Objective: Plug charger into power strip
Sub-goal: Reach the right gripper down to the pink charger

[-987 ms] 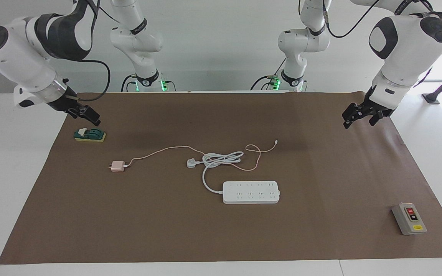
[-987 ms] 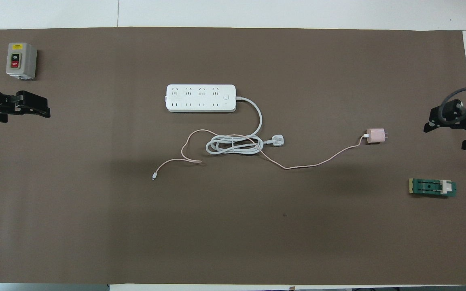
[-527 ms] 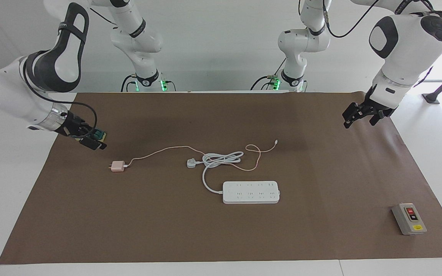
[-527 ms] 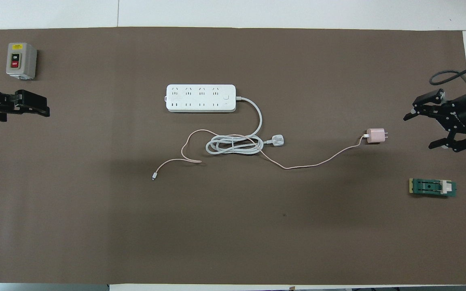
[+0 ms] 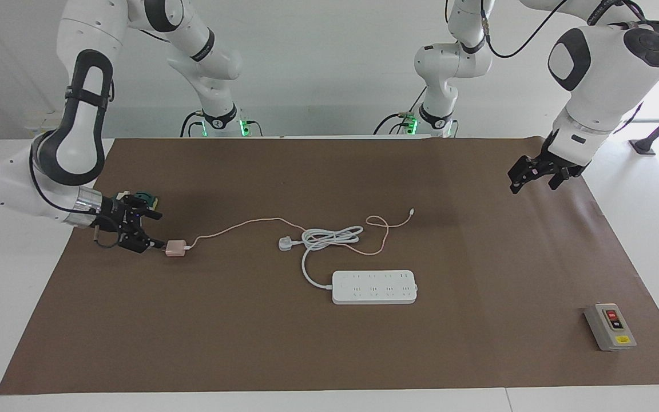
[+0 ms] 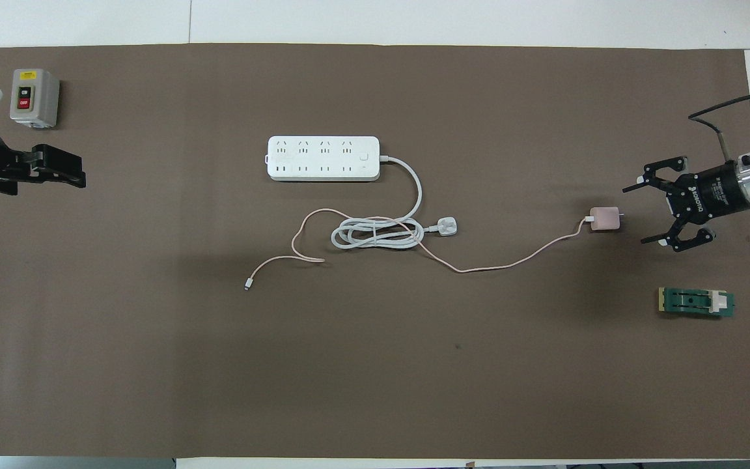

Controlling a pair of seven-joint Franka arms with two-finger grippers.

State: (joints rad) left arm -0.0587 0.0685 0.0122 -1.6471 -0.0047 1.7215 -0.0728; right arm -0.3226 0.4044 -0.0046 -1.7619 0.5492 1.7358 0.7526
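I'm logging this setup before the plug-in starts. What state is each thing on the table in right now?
charger: unplugged, lying on the mat, not gripped.
power strip: sockets all free, own cord coiled, its plug loose.
grey switch box: untouched.
green block: lying flat, untouched.
right gripper: open, in the air beside the charger.
left gripper: open, waiting, raised over the mat's edge.

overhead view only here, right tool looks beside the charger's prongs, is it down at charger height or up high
Observer: In between. In the facing view the right tool hangs above the mat, higher than the charger. It is open at the prong end, not around the charger.
Operator: and the left tool, is it on the mat
Observer: No. The left tool hangs open in the air over the mat's edge at the left arm's end, waiting.
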